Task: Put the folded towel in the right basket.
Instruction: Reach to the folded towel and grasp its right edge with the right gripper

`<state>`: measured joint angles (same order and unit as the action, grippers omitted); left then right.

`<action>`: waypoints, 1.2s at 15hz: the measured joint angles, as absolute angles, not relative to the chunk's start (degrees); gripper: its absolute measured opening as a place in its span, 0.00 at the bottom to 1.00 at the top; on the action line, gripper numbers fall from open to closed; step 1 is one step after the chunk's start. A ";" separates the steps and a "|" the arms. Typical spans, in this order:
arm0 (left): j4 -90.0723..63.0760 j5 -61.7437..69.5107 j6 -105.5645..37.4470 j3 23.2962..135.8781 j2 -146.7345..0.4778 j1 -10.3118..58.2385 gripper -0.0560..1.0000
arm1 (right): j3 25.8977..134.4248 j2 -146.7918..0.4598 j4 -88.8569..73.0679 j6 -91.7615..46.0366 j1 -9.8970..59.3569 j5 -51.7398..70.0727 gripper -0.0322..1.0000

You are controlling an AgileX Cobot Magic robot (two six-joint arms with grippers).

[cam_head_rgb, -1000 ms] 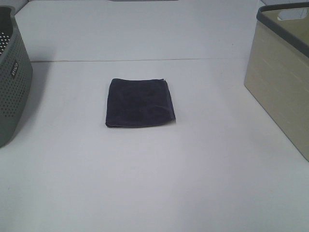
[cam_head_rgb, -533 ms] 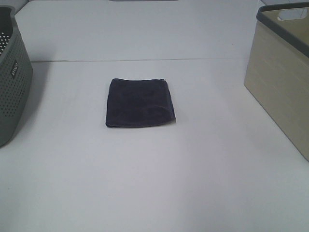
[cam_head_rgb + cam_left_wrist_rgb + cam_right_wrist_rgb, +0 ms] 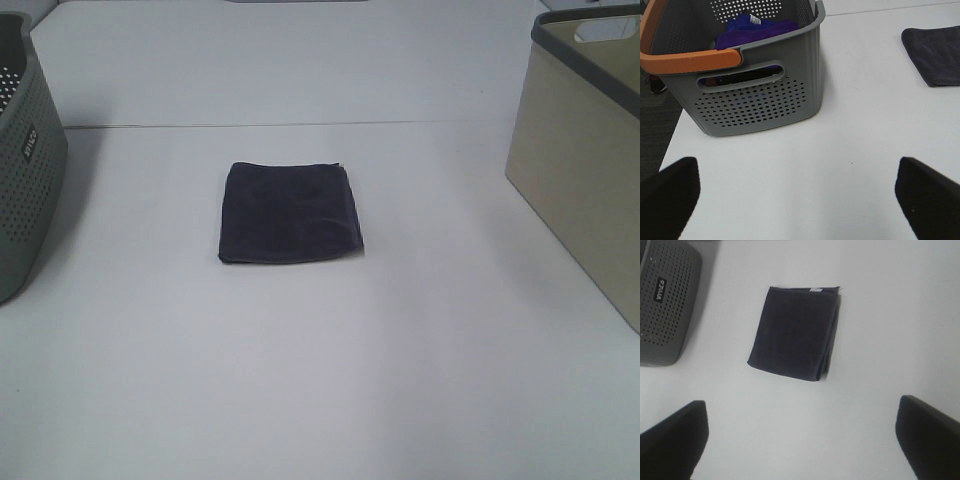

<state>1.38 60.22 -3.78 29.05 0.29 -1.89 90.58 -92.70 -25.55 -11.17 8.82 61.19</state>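
Note:
A dark navy folded towel (image 3: 290, 212) lies flat on the white table (image 3: 320, 380) near its middle. It also shows in the right wrist view (image 3: 796, 332) and at the edge of the left wrist view (image 3: 936, 55). The right basket (image 3: 590, 140) is beige with a dark grey rim, at the far right. Neither arm shows in the high view. My left gripper (image 3: 797, 192) is open and empty, with its fingertips (image 3: 670, 192) wide apart near the grey basket. My right gripper (image 3: 802, 432) is open and empty, held above the table short of the towel.
A grey perforated basket (image 3: 25, 150) stands at the far left. In the left wrist view it (image 3: 755, 95) has an orange handle (image 3: 687, 60) and holds blue and purple cloth (image 3: 757, 30). A seam (image 3: 300, 125) crosses the table behind the towel.

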 joint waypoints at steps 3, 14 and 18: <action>1.38 60.22 -3.78 29.05 0.29 -1.89 0.99 | 99.52 -113.56 -32.26 -11.52 14.95 57.81 0.97; 1.38 60.22 -3.78 29.05 0.29 -1.89 0.99 | 121.24 -144.44 -25.73 -7.96 14.90 60.33 0.96; 1.38 60.22 -3.78 29.05 0.29 -1.89 0.99 | 121.41 -146.28 -29.22 -6.65 14.90 59.30 0.96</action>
<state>1.38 60.22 -3.78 29.05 0.29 -1.89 121.41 -146.28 -29.22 -6.65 14.90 59.30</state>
